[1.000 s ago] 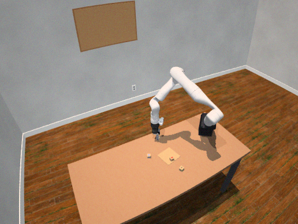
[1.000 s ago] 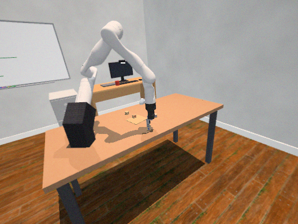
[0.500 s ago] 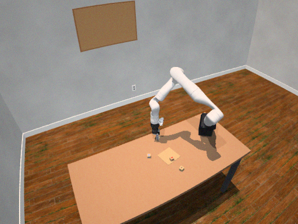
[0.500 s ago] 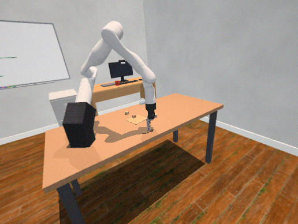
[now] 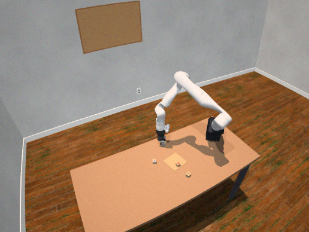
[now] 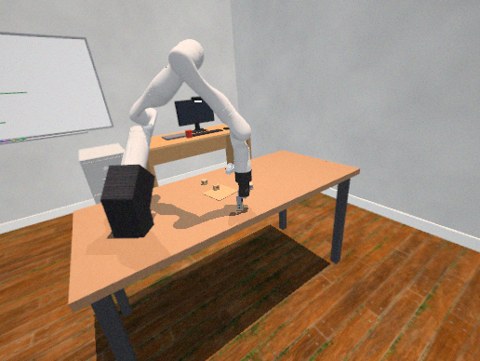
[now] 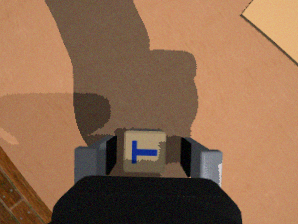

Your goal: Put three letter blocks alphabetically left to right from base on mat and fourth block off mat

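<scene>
the end effector (image 5: 162, 144) (image 6: 239, 205) (image 7: 148, 150) was spread around the t block (image 7: 145, 151), which sat on the tabletop (image 5: 120, 185) (image 6: 288, 172) (image 7: 230, 100) off the mat (image 5: 172, 162) (image 6: 220, 193) (image 7: 280, 25), its pads at either side, probably so that closing would grip two opposite faces and keep the letter on top.

Your bench (image 5: 120, 191) (image 6: 288, 169) (image 7: 240, 110) carries the mat (image 5: 170, 161) (image 6: 220, 193) (image 7: 280, 25), with one block (image 5: 178, 164) (image 6: 216, 187) on it. Seen from the base, you have a second block (image 5: 188, 174) (image 6: 204, 181) left of the mat, a third block (image 5: 154, 161) (image 6: 251, 187) beyond, and a fourth block (image 7: 145, 151) right, between the fingers (image 5: 162, 143) (image 6: 239, 204).
</scene>
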